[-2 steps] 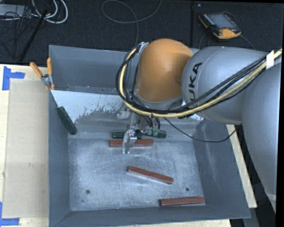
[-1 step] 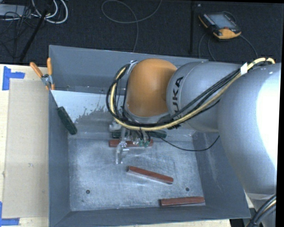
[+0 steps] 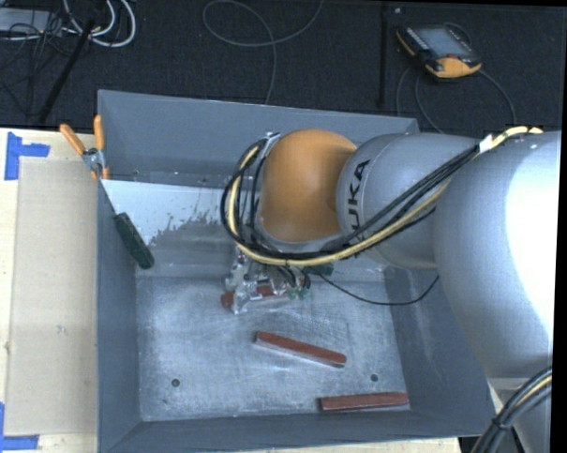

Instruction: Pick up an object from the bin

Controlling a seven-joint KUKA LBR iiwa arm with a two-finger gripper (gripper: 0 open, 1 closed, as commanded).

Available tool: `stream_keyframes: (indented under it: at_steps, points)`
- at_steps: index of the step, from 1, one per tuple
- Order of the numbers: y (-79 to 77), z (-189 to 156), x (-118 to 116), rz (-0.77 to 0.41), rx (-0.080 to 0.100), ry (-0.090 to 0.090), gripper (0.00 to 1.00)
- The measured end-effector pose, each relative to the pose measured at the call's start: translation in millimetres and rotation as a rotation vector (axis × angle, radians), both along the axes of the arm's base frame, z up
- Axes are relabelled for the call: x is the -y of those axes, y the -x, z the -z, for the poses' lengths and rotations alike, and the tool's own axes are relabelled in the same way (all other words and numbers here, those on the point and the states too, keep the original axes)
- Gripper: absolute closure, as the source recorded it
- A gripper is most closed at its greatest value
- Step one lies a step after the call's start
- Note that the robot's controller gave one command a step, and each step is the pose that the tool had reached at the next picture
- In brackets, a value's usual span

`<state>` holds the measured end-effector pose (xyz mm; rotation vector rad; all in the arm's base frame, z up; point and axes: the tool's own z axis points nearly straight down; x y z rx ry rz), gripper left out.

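Note:
My gripper point(image 3: 246, 289) hangs low over the middle of the bin floor, just below the arm's orange cover. A small reddish bit shows at its lower left tip; I cannot tell what it is. A flat reddish-brown bar point(image 3: 299, 349) lies on the floor a little below and to the right of the gripper, apart from it. A second reddish-brown bar point(image 3: 363, 401) lies along the bin's front wall at the lower right.
A dark green stick point(image 3: 133, 240) leans against the left wall at the back left. The arm and its cables cover the back right of the bin. Bare floor spreads across the front left.

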<state>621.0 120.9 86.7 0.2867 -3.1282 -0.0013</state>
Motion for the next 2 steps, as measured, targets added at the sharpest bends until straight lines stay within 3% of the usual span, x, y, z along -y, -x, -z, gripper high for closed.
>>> stream_keyframes:
  at_steps: [1, 2]
  points:
    - [0.0, 0.0, 0.0, 0.000, 0.000, 0.000, 1.00]
    - [9.8, -156.1, -7.8, 0.050, 0.004, -0.001, 1.00]
